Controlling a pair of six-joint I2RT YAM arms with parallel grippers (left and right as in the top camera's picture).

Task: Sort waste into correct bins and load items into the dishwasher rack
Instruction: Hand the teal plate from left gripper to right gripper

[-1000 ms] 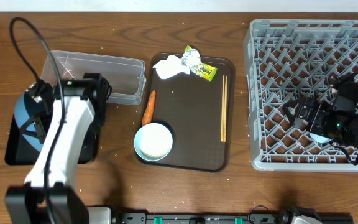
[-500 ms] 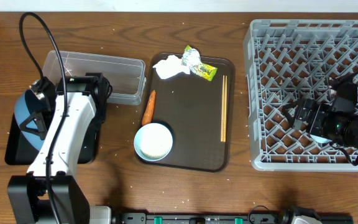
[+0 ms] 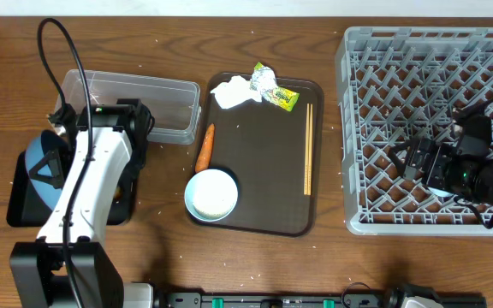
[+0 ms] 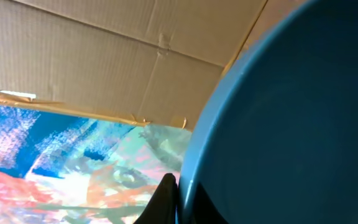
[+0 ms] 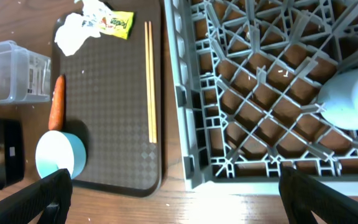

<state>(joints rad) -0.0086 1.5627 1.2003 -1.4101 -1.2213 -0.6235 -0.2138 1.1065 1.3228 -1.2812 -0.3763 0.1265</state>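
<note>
Left claw (image 4: 175, 200) is clamped on the rim of the blue plate (image 3: 34, 161). The plate is tipped up on edge over the black tray (image 3: 20, 214), well left of the brown serving tray (image 3: 264, 205). The clear tub (image 3: 157, 98) is just left of that tray's far corner. On the serving tray, the tissue (image 3: 232, 91) and wrapper (image 3: 277, 92) are at the far edge, the carrot (image 3: 204, 147) and white bowl (image 3: 212, 194) on the left side, and the chopsticks (image 3: 308, 150) along the right. Right claw (image 5: 176, 177) is spread wide over the rack (image 3: 375, 128), right of the serving tray. A pale upturned cup (image 5: 353, 99) sits in the rack.
</note>
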